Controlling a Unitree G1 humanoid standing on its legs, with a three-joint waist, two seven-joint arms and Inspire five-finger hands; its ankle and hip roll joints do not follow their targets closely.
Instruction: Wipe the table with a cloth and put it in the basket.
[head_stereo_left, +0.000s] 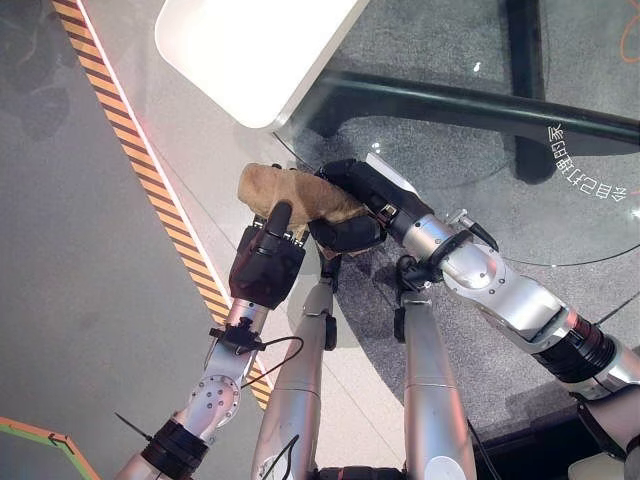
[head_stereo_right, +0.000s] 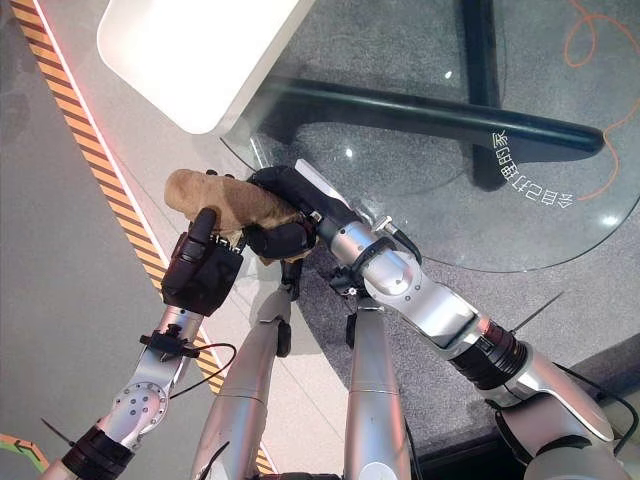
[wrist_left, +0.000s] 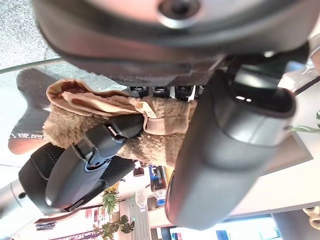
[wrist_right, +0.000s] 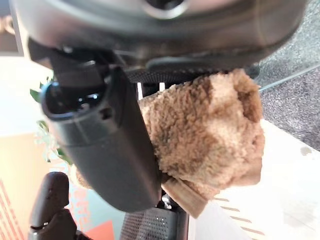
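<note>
Tan fleece cloth (head_stereo_left: 290, 195): one item, bunched into a thick wad, held in the air between both robot hands just off the near rim of the glass bench (head_stereo_left: 560, 160). You had it over the floor (head_stereo_left: 60, 300) rather than flat on the glass.

Left robot hand (head_stereo_left: 266, 262): dark, below the cloth with its thumb raised against the wad; its own wrist view showed its fingers and thumb open against the fleece. You could judge this as a support, keeping the loose end from drooping.

Right robot hand (head_stereo_left: 355, 200): dark, with a white cover on its side, wrapped over the cloth's other end; its wrist view showed the thumb clamped against the fleece. The pose of the two hands read as a hand-over or a re-bunching, though which one could not be told.

White board (head_stereo_left: 255, 50): rounded corner, lying over the left edge of the glass.

Yellow-and-black striped tape (head_stereo_left: 150, 180): floor marking, running diagonally under the left arm.

Writing: white characters (head_stereo_left: 585, 170) on the glass, seen reversed and not legible to you. A small fabric tag (wrist_left: 150, 117) on the cloth carried no print you could read.
</note>
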